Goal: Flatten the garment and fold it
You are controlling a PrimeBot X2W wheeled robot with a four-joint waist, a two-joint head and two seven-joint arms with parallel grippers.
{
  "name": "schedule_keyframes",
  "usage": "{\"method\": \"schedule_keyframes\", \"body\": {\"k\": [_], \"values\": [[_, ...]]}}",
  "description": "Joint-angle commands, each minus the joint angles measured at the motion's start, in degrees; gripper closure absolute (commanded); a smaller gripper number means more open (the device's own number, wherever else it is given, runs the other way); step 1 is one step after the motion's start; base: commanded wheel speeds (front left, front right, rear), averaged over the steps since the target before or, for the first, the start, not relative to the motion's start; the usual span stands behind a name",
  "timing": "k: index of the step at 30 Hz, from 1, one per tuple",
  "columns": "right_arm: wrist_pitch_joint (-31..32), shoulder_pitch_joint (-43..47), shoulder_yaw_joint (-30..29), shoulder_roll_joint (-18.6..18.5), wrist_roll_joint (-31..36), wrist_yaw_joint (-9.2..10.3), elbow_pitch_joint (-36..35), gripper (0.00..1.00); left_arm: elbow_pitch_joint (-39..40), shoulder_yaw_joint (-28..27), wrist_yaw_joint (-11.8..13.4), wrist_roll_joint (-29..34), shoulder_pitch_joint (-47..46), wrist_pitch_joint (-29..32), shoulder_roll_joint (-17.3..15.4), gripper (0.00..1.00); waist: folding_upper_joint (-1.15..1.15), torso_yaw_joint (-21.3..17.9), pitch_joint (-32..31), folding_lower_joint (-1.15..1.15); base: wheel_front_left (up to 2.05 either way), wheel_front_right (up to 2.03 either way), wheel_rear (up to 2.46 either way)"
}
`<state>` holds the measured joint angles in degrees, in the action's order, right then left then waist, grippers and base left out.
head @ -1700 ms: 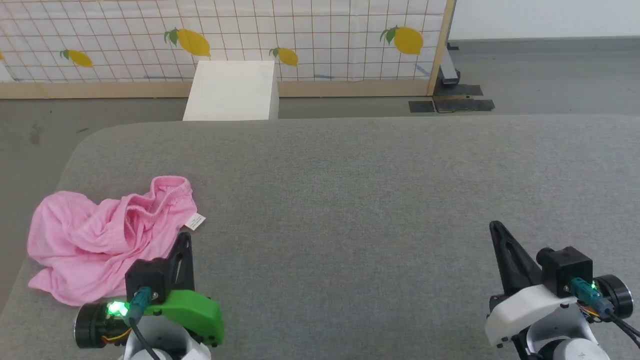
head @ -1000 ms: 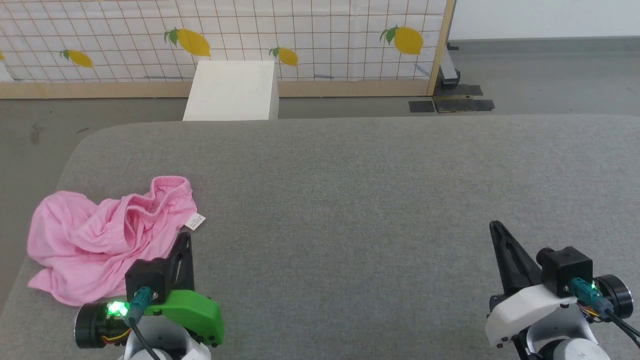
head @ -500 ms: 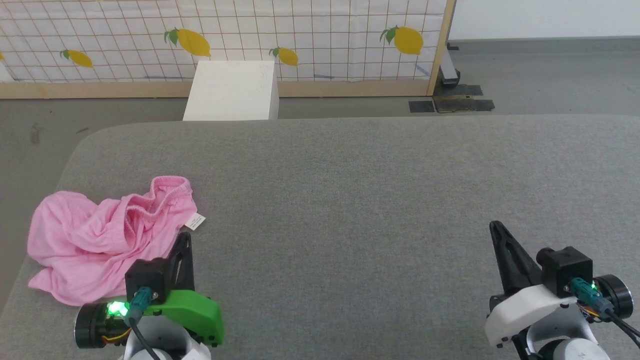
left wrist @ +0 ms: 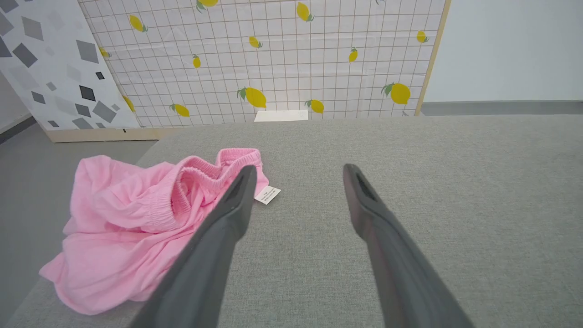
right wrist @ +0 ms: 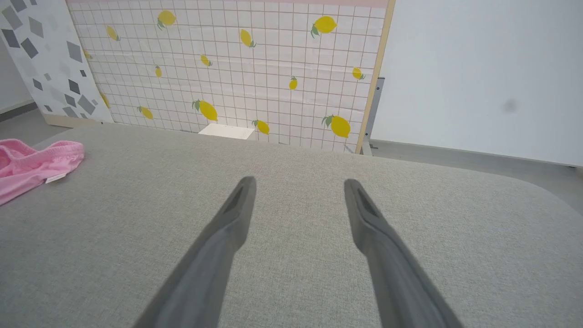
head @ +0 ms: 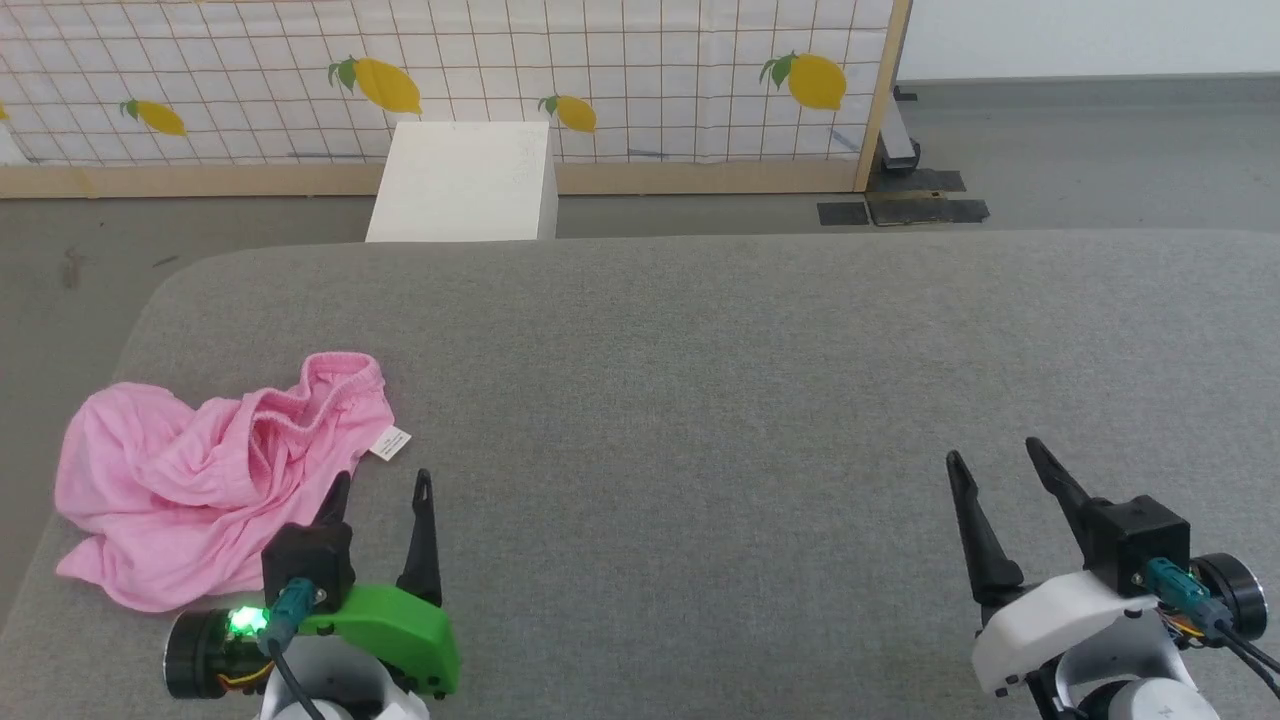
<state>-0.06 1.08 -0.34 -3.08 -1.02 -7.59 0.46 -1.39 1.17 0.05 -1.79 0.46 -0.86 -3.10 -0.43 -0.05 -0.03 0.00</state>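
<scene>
The garment (head: 200, 480) is a crumpled light pink heap at the left end of the grey padded surface (head: 700, 380), its gathered waistband up and a small white label (head: 390, 441) sticking out to the right. My left gripper (head: 383, 482) is open just right of the heap's near edge, empty. In the left wrist view the garment (left wrist: 136, 214) lies left of the open left gripper (left wrist: 296, 169). My right gripper (head: 994, 455) stands open and empty at the lower right, far from the cloth. The right wrist view has the garment (right wrist: 27, 166) at its far left, beyond the right gripper (right wrist: 298, 181).
A white box (head: 465, 180) stands on the floor behind the padded surface. A lemon-print screen (head: 500, 70) with a wooden frame closes off the back. The surface's left edge runs close beside the garment.
Both grippers have gone from shut to open; their fingers now stand spread apart. The garment has not moved.
</scene>
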Motion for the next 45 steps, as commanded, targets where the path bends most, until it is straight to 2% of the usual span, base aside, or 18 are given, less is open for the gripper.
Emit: {"method": "schedule_keyframes", "body": {"k": [1, 25, 32, 45], "values": [[-0.8, 0.0, -0.2, 0.0, -0.6, 0.01, 0.4, 0.00, -0.4, 0.4, -0.2, -0.6, -0.9, -0.6, 0.0, 0.00, 0.04, 0.0, 0.0, 0.00, 0.00, 0.00, 0.00], [-2.6, 0.2, -1.3, 0.1, -3.0, 0.03, 0.3, 0.00, -1.4, 2.5, -0.9, -3.2, -2.5, -3.4, 0.1, 0.00, 0.12, 1.3, -0.1, 0.00, 0.00, 0.00, 0.00], [-2.7, 0.5, -1.6, 0.1, -2.7, 0.03, -0.4, 0.00, -1.7, 2.6, -1.0, -3.8, -3.2, -4.2, 0.1, 0.00, 0.14, 3.8, 0.2, 0.00, 0.00, 0.00, 0.00], [-2.3, 0.7, -0.4, 0.1, -1.6, 0.04, -2.4, 0.00, -2.5, 0.6, -1.2, -4.8, -3.4, -5.8, 0.1, 0.00, 0.19, 11.4, 0.3, 0.00, 0.00, 0.00, 0.00]]}}
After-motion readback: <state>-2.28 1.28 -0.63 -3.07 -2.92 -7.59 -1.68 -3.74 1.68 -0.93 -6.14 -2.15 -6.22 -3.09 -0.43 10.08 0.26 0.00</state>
